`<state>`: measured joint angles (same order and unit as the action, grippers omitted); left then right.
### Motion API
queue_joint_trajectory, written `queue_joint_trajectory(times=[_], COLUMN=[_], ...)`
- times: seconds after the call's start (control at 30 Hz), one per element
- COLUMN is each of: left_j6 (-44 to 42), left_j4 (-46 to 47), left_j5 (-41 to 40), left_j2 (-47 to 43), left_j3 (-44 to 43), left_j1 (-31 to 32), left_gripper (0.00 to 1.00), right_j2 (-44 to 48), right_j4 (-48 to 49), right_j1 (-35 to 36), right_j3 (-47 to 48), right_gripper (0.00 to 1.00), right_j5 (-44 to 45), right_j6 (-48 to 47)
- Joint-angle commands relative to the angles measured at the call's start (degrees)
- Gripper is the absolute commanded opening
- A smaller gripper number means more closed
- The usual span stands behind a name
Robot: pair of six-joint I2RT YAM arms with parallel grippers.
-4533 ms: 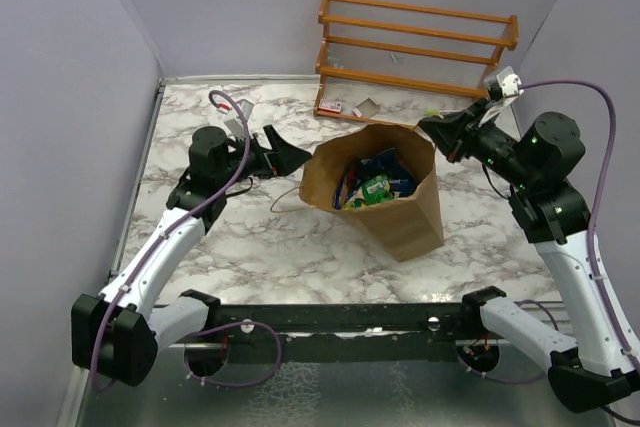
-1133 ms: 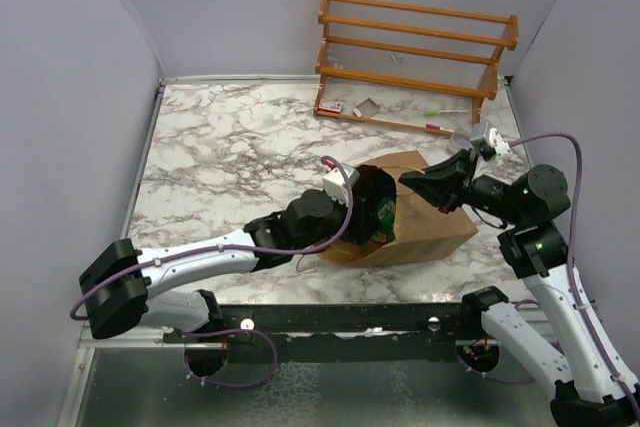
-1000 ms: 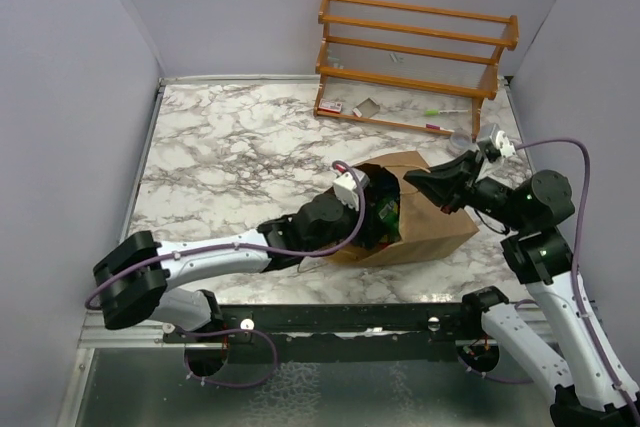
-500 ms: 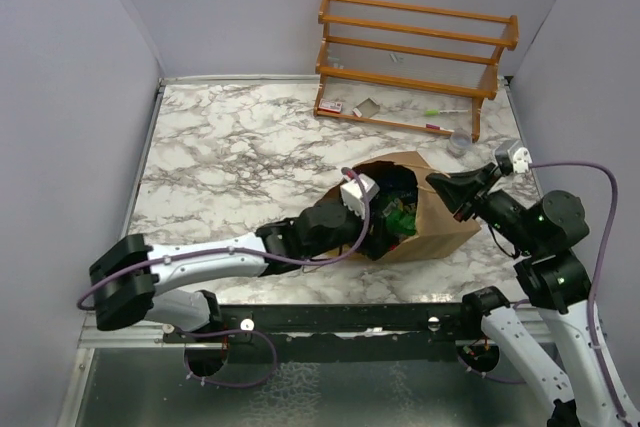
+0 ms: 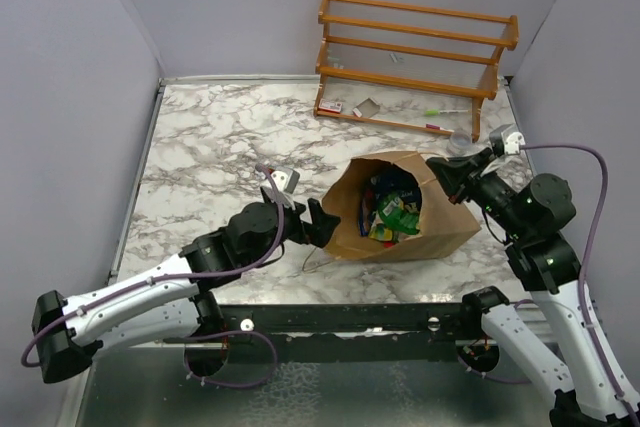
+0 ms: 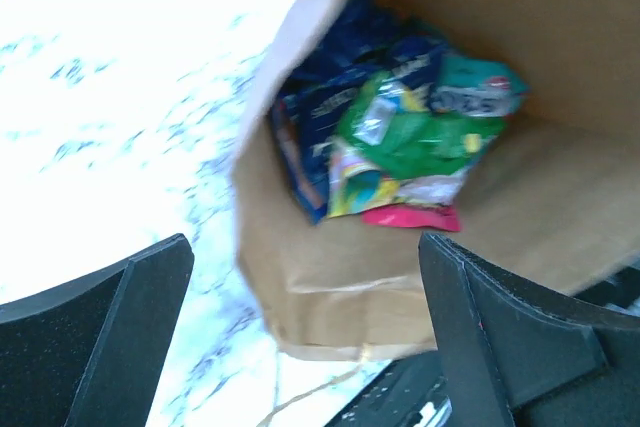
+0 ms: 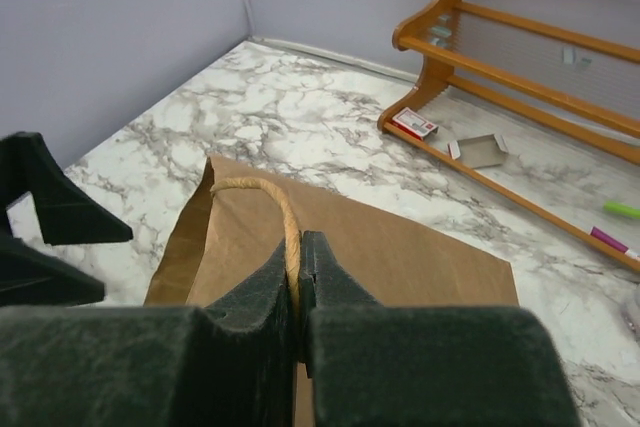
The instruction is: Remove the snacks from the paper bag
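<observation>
Snacks (image 5: 390,209) in paper bag (image 5: 440,232), rack (image 5: 415,57) behind it, left tool (image 5: 316,224) left of its mouth

A brown kraft paper bag (image 5: 440,227) is showing green-yellow, dark blue, teal and pink shiny snack packets (image 6: 400,137); the white counter (image 5: 210,147) is displaying grey marble veining; the slatted wooden rack (image 5: 415,47) is showing orange.

Both arms stand on a black slotted metal base rail (image 5: 340,319). They have glossy white link shells (image 5: 130,292), rounded black joint housings (image 5: 548,202) and black wedge-shaped fingers (image 6: 500,337). Thin purple cables (image 5: 602,187) loop alongside, dipping below the rail. Tiny green lights (image 5: 530,201) dot the joints right of it.
</observation>
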<state>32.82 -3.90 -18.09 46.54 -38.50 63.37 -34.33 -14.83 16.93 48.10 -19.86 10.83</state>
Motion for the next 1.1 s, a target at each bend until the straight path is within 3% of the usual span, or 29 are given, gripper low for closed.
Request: queue_joint_trajectory(times=[0.0,0.1,0.23,0.4,0.63,0.9,1.07], left_j6=[9.5,15.7,19.2,23.0,25.4,26.0,24.7], left_j4=[-1.2,7.5,18.9,33.0,40.9,50.4,50.0], left_j5=[6.6,17.1,24.5,30.3,31.4,31.7,30.5], left_j2=[-0.5,1.5,7.5,15.4,25.3,42.4,44.2], left_j3=[5.8,11.9,15.6,16.4,11.0,-0.9,-2.3], left_j1=[-9.2,-15.0,-15.8,-15.7,-13.0,-6.6,-6.1], left_gripper=[0.99,0.99,0.95,0.73,0.44,0.38,0.39], right_j2=[1.1,-0.5,-3.1,-5.2,-12.6,-24.4,-25.6], right_j4=[2.7,1.7,1.1,1.8,-2.9,-8.6,-11.2], right_j1=[0.1,0.1,0.1,0.1,0.1,0.1,0.1], right_j3=[1.8,4.0,6.2,7.4,15.0,28.3,30.0], right_gripper=[0.02,0.02,0.02,0.02,0.02,0.02,0.02], right_j5=[3.2,4.4,4.9,4.6,6.9,6.8,-0.6], right_j6=[-2.1,-3.1,-4.3,-4.9,-8.4,-14.4,-14.0])
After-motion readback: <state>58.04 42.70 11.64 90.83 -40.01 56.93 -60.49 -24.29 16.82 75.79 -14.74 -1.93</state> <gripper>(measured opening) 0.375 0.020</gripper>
